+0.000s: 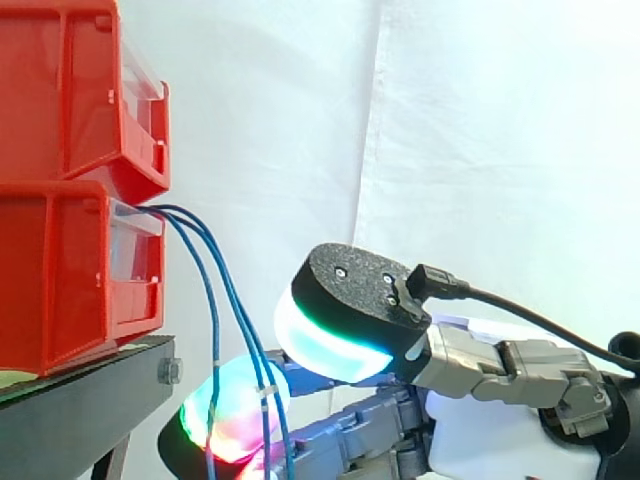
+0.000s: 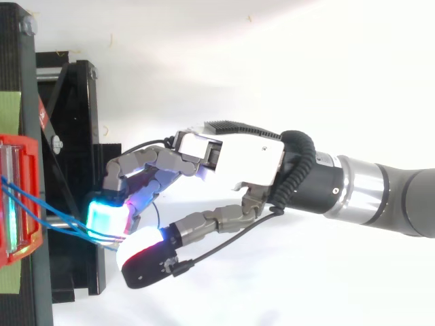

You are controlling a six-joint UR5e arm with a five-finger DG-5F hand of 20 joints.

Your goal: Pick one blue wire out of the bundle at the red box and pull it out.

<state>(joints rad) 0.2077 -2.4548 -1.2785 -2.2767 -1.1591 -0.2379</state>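
Note:
Several thin blue wires leave the front of the lower red bin and hang down in slack curves; a small white tie sits on one. In the top view the blue wires run from the red bin toward the hand. The hand reaches in from the right with its fingers bent. One glowing finger pad lies right at the wires, which cross in front of it. The thumb pad stands above and to the right, a small gap away from the wires. Nothing is pinched.
A second red bin is stacked on the lower one. Both rest on a black stand, whose frame sits just left of the fingertips. A white curtain hangs behind.

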